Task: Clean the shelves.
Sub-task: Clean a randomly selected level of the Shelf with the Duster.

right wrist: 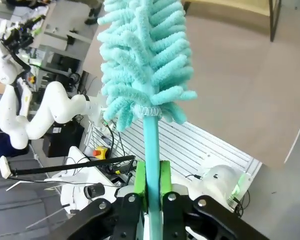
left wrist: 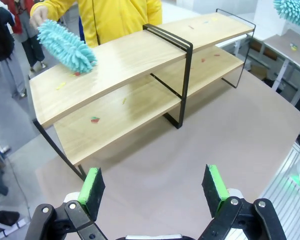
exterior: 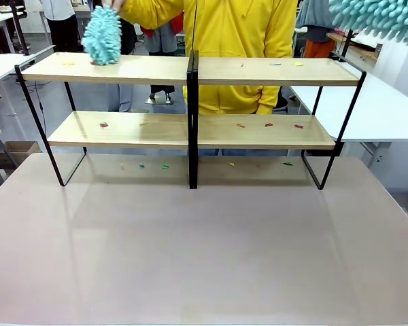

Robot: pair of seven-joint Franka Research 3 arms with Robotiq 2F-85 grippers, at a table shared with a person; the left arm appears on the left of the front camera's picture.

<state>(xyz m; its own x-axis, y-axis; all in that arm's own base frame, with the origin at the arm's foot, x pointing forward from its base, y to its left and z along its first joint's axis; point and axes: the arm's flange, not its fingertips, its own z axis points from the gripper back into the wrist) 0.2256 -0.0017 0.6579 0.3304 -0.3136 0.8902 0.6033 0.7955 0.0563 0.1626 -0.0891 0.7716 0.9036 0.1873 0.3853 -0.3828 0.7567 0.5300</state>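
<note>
While a person (exterior: 238, 41) in yellow held a teal duster (exterior: 102, 35) against the top left board, the shelves (exterior: 272, 71) stood across the table's (exterior: 204, 258) far half, coloured scraps (exterior: 268, 125) dotting their boards. The left gripper (left wrist: 154, 187) hung wide open over the table, well short of the shelves. The right gripper (right wrist: 152, 175) was clamped on a second duster (right wrist: 145, 60), its head raised above the shelves' right end.

The left gripper (left wrist: 154, 186) has black jointed links with round silver pivot pins and thick bright-green pads (left wrist: 92, 186). The right gripper (right wrist: 152, 176) is built alike: black links, silver pins, green pads. The person (exterior: 238, 75) wears a bright yellow long-sleeved top (exterior: 272, 34) with a thin dark line down its front.
</note>
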